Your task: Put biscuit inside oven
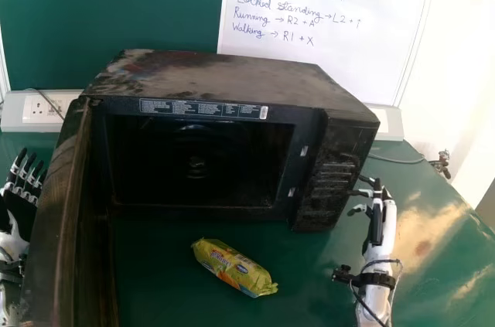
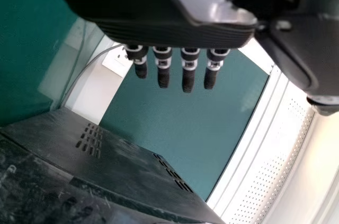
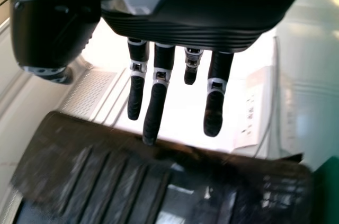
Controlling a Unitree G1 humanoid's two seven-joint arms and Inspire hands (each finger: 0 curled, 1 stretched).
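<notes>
Oven (image 1: 224,80), centre: door (image 1: 58,219) open | biscuit (image 1: 233,267), lower centre: outside, loading remains | left hand (image 1: 20,211), left edge; right hand (image 1: 377,223), right: empty, fingers extended

Behind a glossy green tabletop (image 1: 425,188) with pale glare: a flat dark green panel (image 1: 116,2), a handwritten whiteboard (image 1: 348,60), a white socket strip (image 1: 14,112) and, at right, a plain white wall (image 1: 456,72) are present.

A boxy black microwave oven (image 1: 209,76) stands open on a glossy green table (image 1: 155,281), a yellow-green plastic biscuit packet (image 1: 234,267) before it. The black-and-white right hand (image 1: 377,223) is near the oven, the black-and-white left hand (image 1: 19,212) beside its door (image 1: 58,211).
</notes>
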